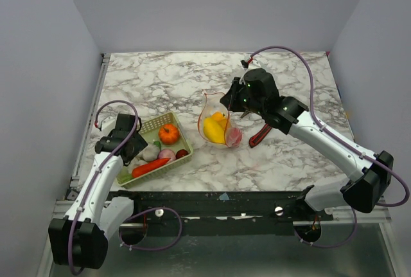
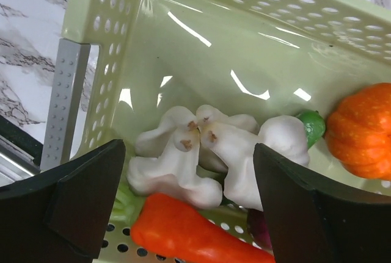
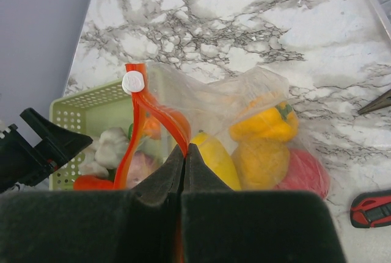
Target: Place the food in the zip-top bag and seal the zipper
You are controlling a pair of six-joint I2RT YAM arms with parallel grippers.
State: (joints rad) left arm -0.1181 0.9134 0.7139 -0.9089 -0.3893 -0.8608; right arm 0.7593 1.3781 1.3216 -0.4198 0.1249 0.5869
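The zip-top bag (image 1: pixel 217 129) stands open at mid-table, holding yellow pieces (image 3: pixel 263 147) and a pink piece (image 3: pixel 303 174) of food. My right gripper (image 3: pixel 185 149) is shut on the red-orange zipper (image 3: pixel 146 107), pinching the strip just below its white slider (image 3: pixel 132 82) and holding the mouth up. More food lies in the green basket (image 1: pixel 183 137): an orange pumpkin (image 2: pixel 363 130), white garlic (image 2: pixel 183 159), a carrot (image 2: pixel 183 235) and a green piece (image 2: pixel 311 126). My left gripper (image 2: pixel 189 208) hangs open low over the basket's left end, with garlic and the carrot's end between its fingers (image 2: pixel 73 208).
A red-and-black utility knife (image 1: pixel 259 136) lies just right of the bag, beside my right arm. The basket's perforated walls (image 2: pixel 214 43) rise close around my left gripper. The table's left edge runs right beside the basket.
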